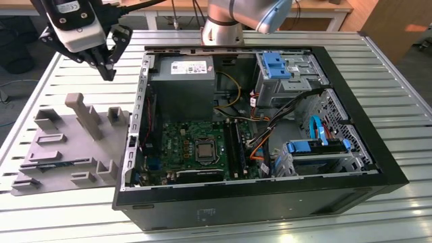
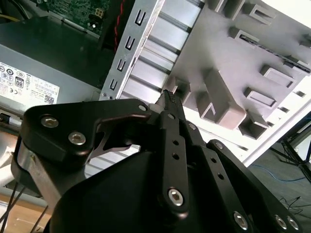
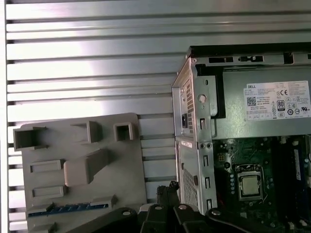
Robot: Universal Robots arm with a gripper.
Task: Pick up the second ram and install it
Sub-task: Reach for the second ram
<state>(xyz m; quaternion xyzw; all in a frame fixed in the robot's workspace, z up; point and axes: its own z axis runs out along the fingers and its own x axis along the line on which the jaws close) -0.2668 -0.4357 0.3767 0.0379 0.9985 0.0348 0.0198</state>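
Gripper [image 1: 108, 75] aloft near grey holder [image 1: 68, 147], jaws pressed together, empty. Second ram [image 1: 57, 164] lying in holder, not yet picked. Installation in motherboard [image 1: 181, 147] outstanding.

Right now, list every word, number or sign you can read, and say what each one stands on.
White label on the power supply: too small to quote.
Sticker above the gripper: unreadable.
On the second ram: no legible print.

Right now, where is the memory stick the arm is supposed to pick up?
The second ram sits on the grey holder tray at the exterior view's left, beside the open computer case.
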